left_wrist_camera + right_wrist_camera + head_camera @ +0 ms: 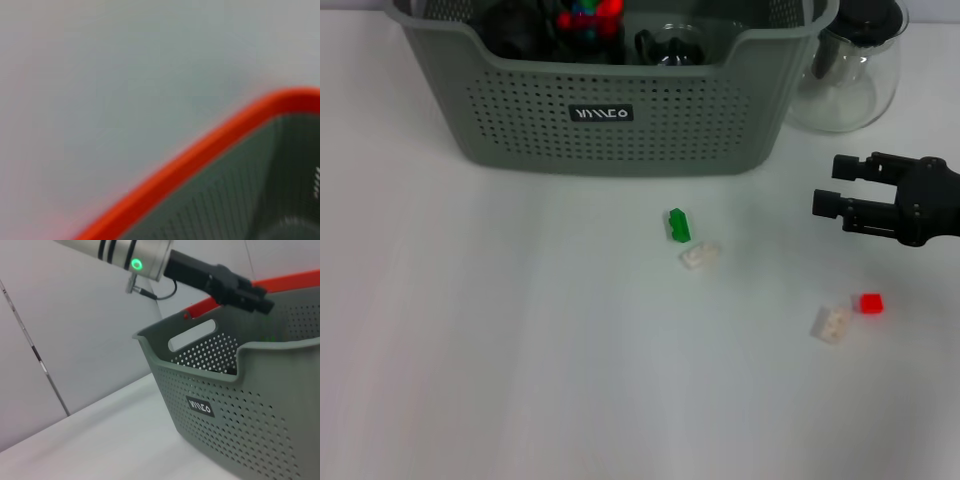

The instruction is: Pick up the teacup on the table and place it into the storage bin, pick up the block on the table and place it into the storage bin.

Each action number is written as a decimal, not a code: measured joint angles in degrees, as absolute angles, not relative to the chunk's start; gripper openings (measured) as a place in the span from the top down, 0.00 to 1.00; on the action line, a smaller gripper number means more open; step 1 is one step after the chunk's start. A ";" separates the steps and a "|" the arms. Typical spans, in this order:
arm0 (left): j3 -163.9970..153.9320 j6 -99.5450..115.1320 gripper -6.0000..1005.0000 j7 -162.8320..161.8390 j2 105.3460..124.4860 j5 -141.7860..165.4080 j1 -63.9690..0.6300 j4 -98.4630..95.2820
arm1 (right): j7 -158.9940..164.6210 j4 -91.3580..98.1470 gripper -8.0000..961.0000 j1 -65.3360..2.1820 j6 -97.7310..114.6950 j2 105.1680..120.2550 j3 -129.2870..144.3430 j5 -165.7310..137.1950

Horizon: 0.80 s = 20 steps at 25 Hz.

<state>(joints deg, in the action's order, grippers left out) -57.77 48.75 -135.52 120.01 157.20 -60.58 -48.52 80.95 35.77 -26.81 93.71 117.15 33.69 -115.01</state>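
The left gripper does not show in the head view; the right wrist view catches it held high over the far rim of the storage bin, above the bin's inside. Its dark fingers point away from the silver arm, and whether they are spread or pressed together cannot be told. The left wrist view gives only a blurred orange-red edge with dark ribbed grey beneath it.

In the head view the bin stands at 12 o'clock on the white table, its black label facing the robot. Dark and red things lie inside it, too cut off by the frame edge to name, and one dark rounded, glossy object sits toward its right end; whether that is the teacup cannot be told.

Near the middle of the table, toward 1 o'clock, a green block lies just beside a pale clear block, the two almost touching. At 1 o'clock, touching or just beside the bin's right end, stands a clear glass pitcher with a dark lid.

At 4 o'clock a second pale block lies just beside a small red block.

At 3 o'clock the right gripper hovers above the table, well apart from the bin, its black fingers spread and holding nothing, pointing toward 9 o'clock.
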 joint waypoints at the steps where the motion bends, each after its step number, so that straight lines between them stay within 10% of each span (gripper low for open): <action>1: -57.50 48.92 0.49 -135.52 120.29 156.35 -59.61 -50.46 | 80.95 35.77 0.22 -26.75 93.70 117.15 33.68 -114.99; 9: -54.72 56.21 0.26 -129.69 122.37 138.21 -47.73 -71.08 | 80.58 35.77 0.22 -26.51 93.81 117.15 33.57 -114.76; 20: -34.18 106.53 0.25 -96.86 123.93 92.81 -31.06 -71.73 | 78.24 35.70 0.22 -26.39 93.97 117.70 33.18 -114.69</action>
<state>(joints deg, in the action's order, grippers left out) -34.18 106.53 -96.86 123.93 92.81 -31.06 -71.73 78.24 35.70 -26.39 93.97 117.70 33.19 -114.69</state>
